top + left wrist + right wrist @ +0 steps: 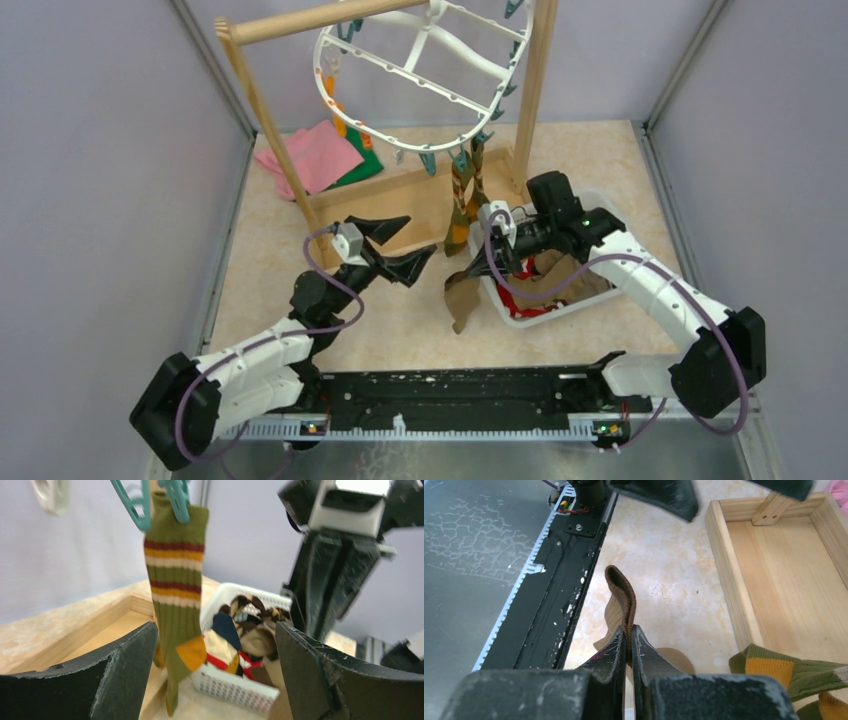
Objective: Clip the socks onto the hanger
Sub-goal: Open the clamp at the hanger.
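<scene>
Olive striped sock [175, 580] is hanging by its cuff from a teal clip [177, 500] on the hanger [321, 72]. The hanger itself is hanging off the wooden pole rack [300, 22] at the back of the table [400, 320]. In the top view a 2nd olive piece seems to be dangling right beside it, but can't tell if that's a separate sock w/ its own clip. So approx. one sock, maybe two, is looking done. Next one is in hand: the right end effector [628, 635] is pinching the brown cuff of the tan sock [462, 298], fingers pressed together on the fabric. The rest of the sock is drooping toward the table just left of the white basket [530, 318], well below the ring and not at a clip yet. Left end effector [420, 237] is standing wide apart, gripping nothing, and facing the hung sock and the basket behind it. The basket is holding more socks (argyle, navy, red bits showing), so most of the job is looking undone and many clips are sitting empty. Pink and green cloths [315, 155] are lying flat by the rack's left post, not part of this. Writing/brands: none legible on the socks, hanger, basket or arms in any view.
</scene>
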Available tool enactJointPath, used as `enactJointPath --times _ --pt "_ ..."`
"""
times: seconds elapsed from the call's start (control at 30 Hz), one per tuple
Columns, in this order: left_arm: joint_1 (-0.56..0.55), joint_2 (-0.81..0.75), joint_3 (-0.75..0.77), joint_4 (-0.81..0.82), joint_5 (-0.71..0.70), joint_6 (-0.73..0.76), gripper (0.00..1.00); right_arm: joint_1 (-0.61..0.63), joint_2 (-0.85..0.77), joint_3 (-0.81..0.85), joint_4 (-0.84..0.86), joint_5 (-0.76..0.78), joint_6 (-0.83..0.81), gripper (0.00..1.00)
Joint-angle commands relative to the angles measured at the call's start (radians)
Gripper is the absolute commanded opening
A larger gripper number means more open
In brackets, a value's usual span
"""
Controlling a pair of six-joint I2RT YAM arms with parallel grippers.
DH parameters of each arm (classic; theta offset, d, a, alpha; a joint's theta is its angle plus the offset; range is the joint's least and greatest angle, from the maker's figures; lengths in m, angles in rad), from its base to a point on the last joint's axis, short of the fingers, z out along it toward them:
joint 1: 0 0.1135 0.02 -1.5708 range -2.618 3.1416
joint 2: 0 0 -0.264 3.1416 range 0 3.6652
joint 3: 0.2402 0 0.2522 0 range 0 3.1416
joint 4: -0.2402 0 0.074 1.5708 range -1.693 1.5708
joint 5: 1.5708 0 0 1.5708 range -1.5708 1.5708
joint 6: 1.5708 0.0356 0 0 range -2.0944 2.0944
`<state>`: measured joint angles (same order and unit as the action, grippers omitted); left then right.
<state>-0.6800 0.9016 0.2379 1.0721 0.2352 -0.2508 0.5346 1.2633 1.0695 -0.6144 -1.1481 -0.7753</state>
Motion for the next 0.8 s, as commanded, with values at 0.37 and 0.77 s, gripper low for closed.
enactJointPath --times 0.37,0.77 --pt "0.079 0.297 0.382 0.058 0.002 -0.168 0.73 0.003 -0.037 0.058 0.045 0.070 0.053 0.00" --pt "0.080 0.393 0.461 0.081 -0.102 -0.010 0.60 0.003 -0.040 0.057 0.039 0.056 0.051 0.00"
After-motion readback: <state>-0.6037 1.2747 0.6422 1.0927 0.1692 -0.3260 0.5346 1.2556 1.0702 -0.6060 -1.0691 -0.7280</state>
